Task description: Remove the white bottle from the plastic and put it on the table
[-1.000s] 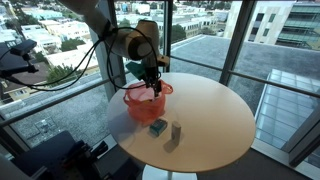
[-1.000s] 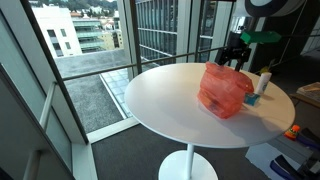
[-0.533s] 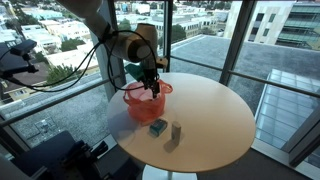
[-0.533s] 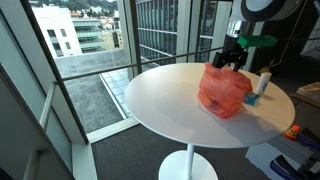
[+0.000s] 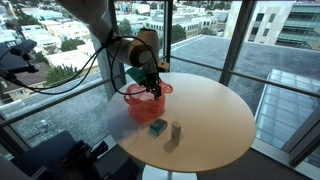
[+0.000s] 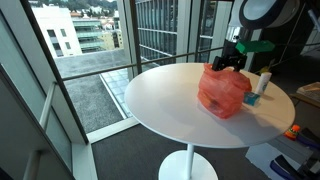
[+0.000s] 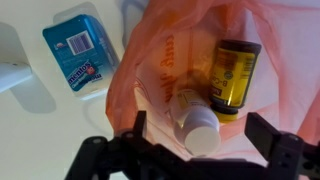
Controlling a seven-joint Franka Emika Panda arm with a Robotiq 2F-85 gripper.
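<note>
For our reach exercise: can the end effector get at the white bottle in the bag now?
Probably yes: the open end effector hangs over the bag and its open top, with the white bottle uncovered right beneath it. The brown bottle alongside might crowd the grasp.

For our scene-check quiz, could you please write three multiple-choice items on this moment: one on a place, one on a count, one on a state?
1. Where is the white bottle? A) held in the gripper B) lying inside the plastic C) standing beside the plastic
2. How many bottles are in the plastic? A) one B) two C) three
3. How is the gripper? A) open B) shut on the white bottle C) shut on nothing
Answers: 1 B, the wrist view shows it within the orange wall; 2 B, the white bottle and a yellow-labelled dark bottle; 3 A, its fingers stand apart.
</note>
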